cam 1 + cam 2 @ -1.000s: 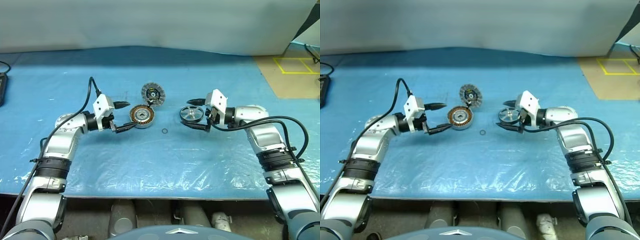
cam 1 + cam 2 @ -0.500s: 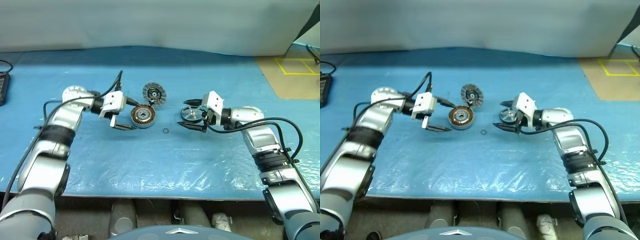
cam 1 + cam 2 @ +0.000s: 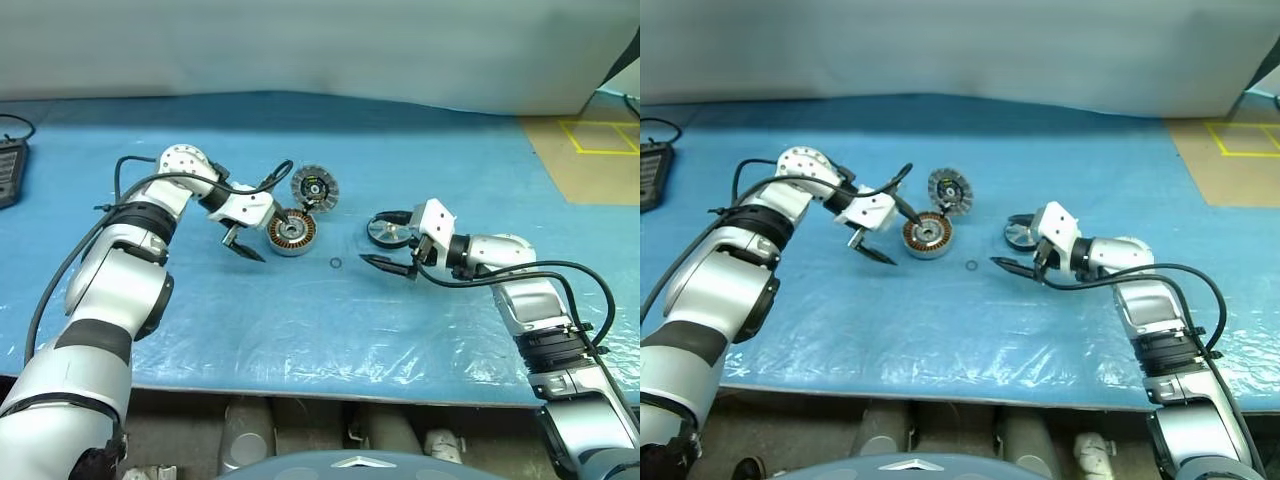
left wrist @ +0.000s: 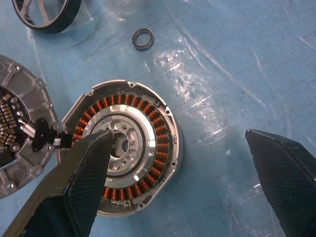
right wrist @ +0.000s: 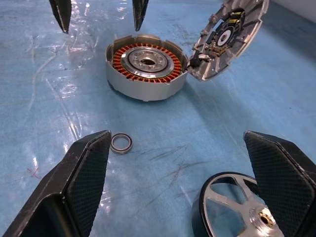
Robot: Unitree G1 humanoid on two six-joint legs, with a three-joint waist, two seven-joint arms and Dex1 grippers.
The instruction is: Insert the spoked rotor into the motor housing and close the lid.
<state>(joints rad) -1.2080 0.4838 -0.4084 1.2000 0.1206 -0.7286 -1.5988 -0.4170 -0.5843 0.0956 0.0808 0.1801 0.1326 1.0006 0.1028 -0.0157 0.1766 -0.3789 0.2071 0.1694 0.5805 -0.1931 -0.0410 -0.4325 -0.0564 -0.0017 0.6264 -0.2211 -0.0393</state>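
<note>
The motor housing (image 3: pixel 290 232), a low silver cup with copper windings, sits mid-table. The lid (image 3: pixel 314 187), a grey toothed disc, leans tilted against its far side, joined to it by thin wires. The spoked rotor (image 3: pixel 391 233) lies flat to the right. My left gripper (image 3: pixel 262 233) is open and points down at the housing's left side; in the left wrist view one finger (image 4: pixel 84 182) overlaps the housing (image 4: pixel 126 148). My right gripper (image 3: pixel 372 238) is open and raised, its fingers near the rotor (image 5: pixel 237 210) without touching it.
A small dark ring (image 3: pixel 334 264) lies on the blue plastic-covered table (image 3: pixel 300 330) between the housing and the rotor. A dark device (image 3: pixel 6 170) rests at the far left edge. Brown floor with yellow tape (image 3: pixel 590 150) borders the table at the far right.
My left arm has swung its elbow up and rolled its wrist, so the gripper now points down by the housing instead of lying level. The right gripper has barely moved.
</note>
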